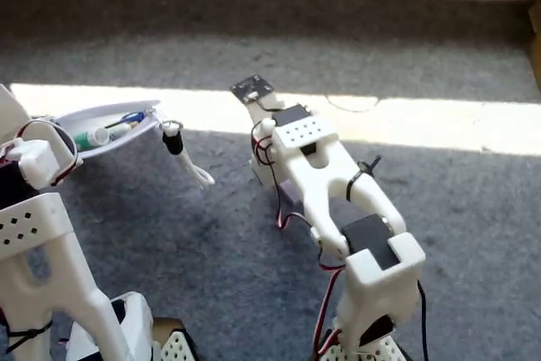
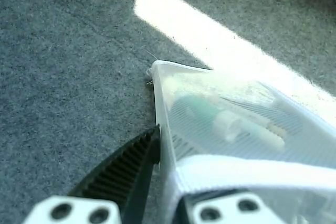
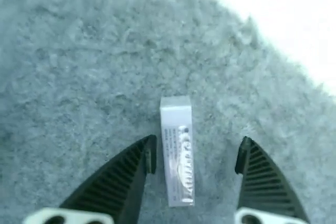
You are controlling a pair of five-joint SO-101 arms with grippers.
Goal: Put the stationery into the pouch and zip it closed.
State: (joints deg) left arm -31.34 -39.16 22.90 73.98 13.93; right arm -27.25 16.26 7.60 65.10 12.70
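Observation:
The translucent white pouch (image 1: 106,128) is held off the grey carpet at the left, with a green pen (image 2: 197,109) and white stationery pieces inside. My left gripper (image 2: 161,148) is shut on the pouch's edge (image 2: 163,124), one black finger (image 2: 134,161) outside the wall. From the pouch's end a black pull with a white cord (image 1: 188,158) hangs down. A small white rectangular eraser (image 3: 177,150) lies on the carpet. My right gripper (image 3: 197,148) is open and low over it, its fingers on either side and not touching it.
A bright sunlit strip (image 1: 423,124) crosses the carpet behind both arms. The right arm's body (image 1: 330,183) stretches across the middle of the floor, trailing red and black wires (image 1: 292,217). Open carpet lies between the pouch and the right arm.

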